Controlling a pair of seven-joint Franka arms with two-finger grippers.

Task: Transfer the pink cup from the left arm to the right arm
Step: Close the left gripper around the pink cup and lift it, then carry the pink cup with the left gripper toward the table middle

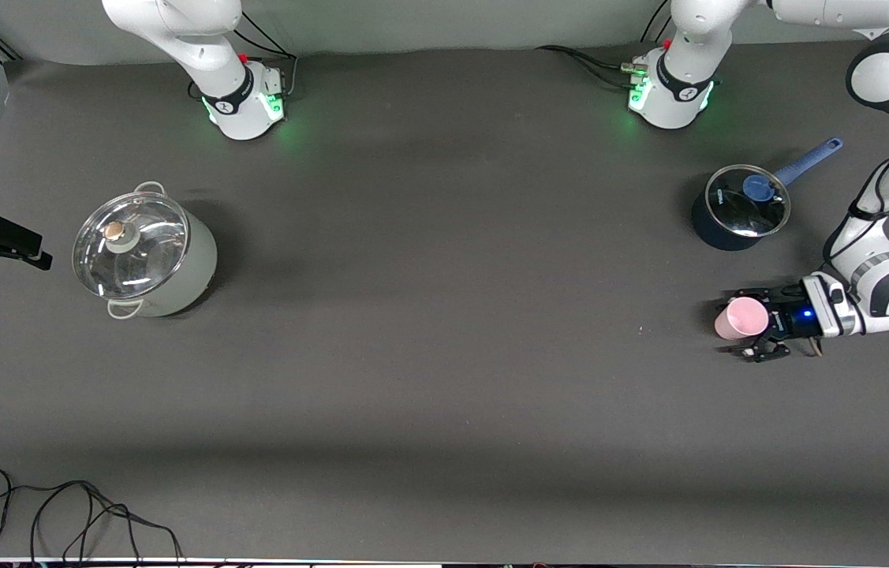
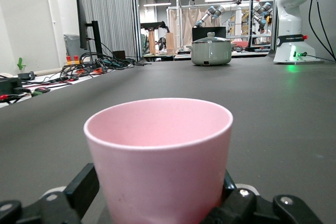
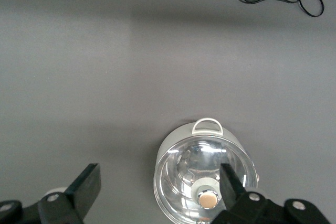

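While the pink cup [image 1: 741, 318] stands on the tabletop [image 1: 444, 379] between the left tool's [image 1: 745, 324] spread, unclenched fingers [image 2: 79, 190], the right tool [image 3: 160, 187] waits released above the grey pot [image 3: 205, 174].

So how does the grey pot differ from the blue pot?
The grey pot is larger and pale, with two loop handles; the blue pot is smaller and dark, with one long handle. The grey pot stands toward the right arm's end of the table, the blue pot toward the left arm's end. Both have glass lids on.
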